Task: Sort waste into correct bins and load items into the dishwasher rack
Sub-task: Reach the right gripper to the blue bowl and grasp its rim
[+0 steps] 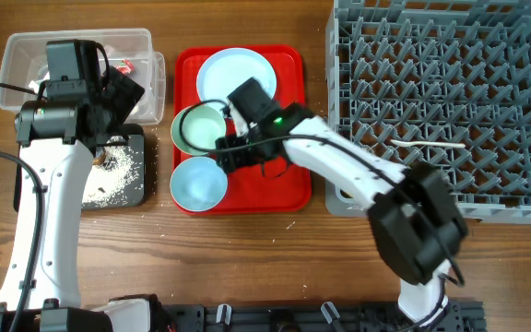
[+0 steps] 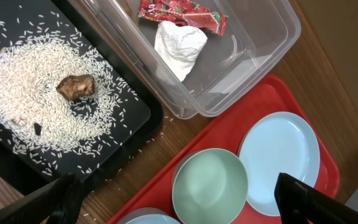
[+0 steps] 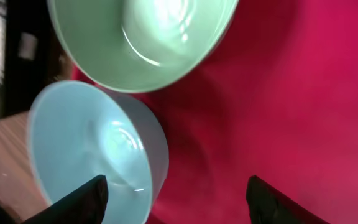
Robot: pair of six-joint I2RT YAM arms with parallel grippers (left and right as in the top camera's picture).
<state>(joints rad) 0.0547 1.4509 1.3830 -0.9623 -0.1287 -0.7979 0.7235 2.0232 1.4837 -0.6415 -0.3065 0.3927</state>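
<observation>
The red wrapper [image 2: 182, 12] and crumpled white tissue [image 2: 178, 46] lie in the clear tub [image 2: 260, 50]. White rice grains [image 2: 30, 68] and a brown scrap [image 2: 76, 86] lie on the black tray [image 2: 123, 112]. The pale blue plate [image 1: 238, 72], pale green bowl [image 1: 199, 127] and light blue bowl [image 1: 198, 183] sit on a red serving tray. The white spoon [image 1: 431, 148] lies in the grey rack [image 1: 450, 92]. My left gripper [image 2: 182, 202] is open and empty, high up near the black tray. My right gripper [image 3: 179, 199] is open, low over the red tray, straddling the rim of the light blue bowl [image 3: 86, 149]. The yellow cup is out of view.
The red serving tray [image 1: 289, 175] lies between the bins and the rack. The clear tub [image 1: 26, 55] is at the far left, with the black tray [image 1: 123, 180] in front of it. A few rice grains lie on the wood beside the black tray.
</observation>
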